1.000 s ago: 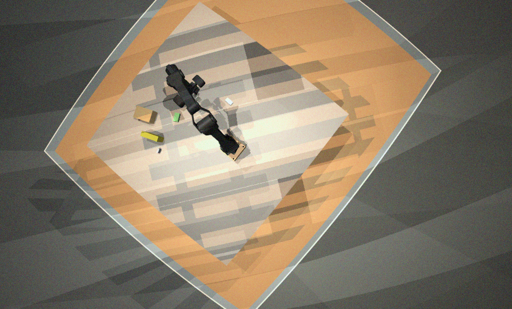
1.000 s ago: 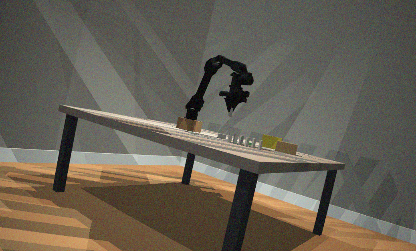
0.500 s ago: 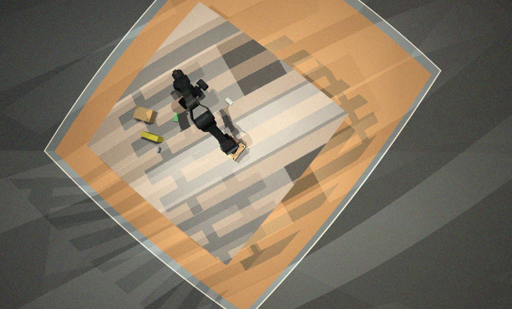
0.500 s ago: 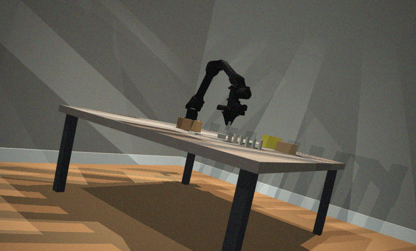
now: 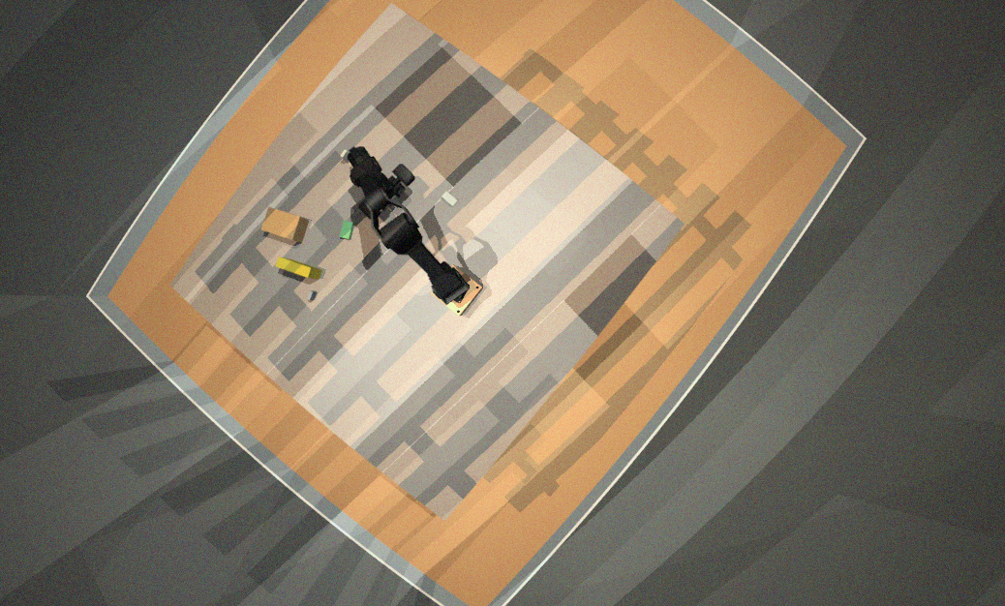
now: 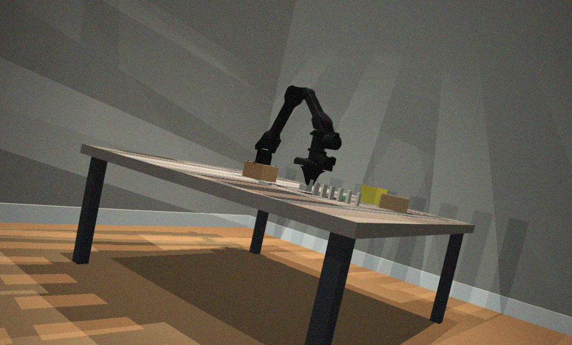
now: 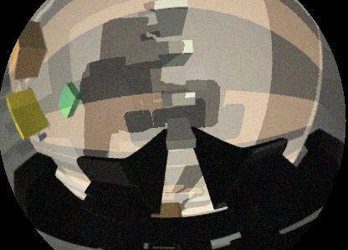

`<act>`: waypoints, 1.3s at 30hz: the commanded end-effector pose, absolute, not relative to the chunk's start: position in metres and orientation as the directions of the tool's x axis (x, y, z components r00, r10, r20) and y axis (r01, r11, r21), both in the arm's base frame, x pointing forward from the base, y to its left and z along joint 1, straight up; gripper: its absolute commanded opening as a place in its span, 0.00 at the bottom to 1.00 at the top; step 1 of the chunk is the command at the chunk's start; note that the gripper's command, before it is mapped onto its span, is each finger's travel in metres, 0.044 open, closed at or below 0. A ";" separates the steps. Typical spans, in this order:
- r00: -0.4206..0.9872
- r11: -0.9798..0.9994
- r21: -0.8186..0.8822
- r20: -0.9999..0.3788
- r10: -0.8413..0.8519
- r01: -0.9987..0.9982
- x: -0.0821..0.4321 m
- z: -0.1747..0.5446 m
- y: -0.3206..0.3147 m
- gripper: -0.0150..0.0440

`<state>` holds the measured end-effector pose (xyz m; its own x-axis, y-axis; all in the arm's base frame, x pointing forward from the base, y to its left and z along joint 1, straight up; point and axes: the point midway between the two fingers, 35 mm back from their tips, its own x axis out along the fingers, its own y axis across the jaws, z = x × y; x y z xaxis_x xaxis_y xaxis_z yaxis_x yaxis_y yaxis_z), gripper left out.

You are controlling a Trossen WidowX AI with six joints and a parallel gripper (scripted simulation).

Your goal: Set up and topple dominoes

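Note:
Several pale grey dominoes stand in a row; one is marked in the exterior view (image 6: 331,192) and one in the wrist view (image 7: 181,99). In the top view the arm hides most of the row. My gripper (image 6: 310,183) (image 7: 179,131) is shut on a grey domino (image 7: 180,130), upright and in line with the row, just beyond its end nearest the arm base. I cannot tell whether its foot touches the table. Another pale domino (image 5: 449,198) (image 6: 265,183) lies flat. A further pale piece (image 6: 303,187) lies low beside the fingertips.
A green block (image 5: 347,229) (image 7: 69,100), a yellow block (image 5: 297,267) (image 6: 371,194) (image 7: 27,114) and a brown box (image 5: 283,226) (image 6: 394,203) (image 7: 29,52) stand off to one side of the row. A small dark piece (image 5: 312,295) lies by the yellow block.

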<state>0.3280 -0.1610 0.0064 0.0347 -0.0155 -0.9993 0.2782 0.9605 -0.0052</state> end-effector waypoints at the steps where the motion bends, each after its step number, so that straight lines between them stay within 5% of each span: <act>1: 0.032 0.959 -0.006 -0.999 -0.016 0.282 0.327 0.004 -0.161 0.44; 5: 0.032 0.959 -0.006 -0.999 -0.016 0.282 0.327 0.004 -0.161 0.44; 18: 0.032 0.959 -0.006 -0.999 -0.016 0.282 0.327 0.004 -0.161 1.00; 30: 0.034 0.960 -0.004 -0.999 -0.014 0.278 0.324 0.134 -0.159 1.00; 39: 0.031 0.964 -0.009 -0.999 -0.018 0.266 0.297 0.114 -0.192 1.00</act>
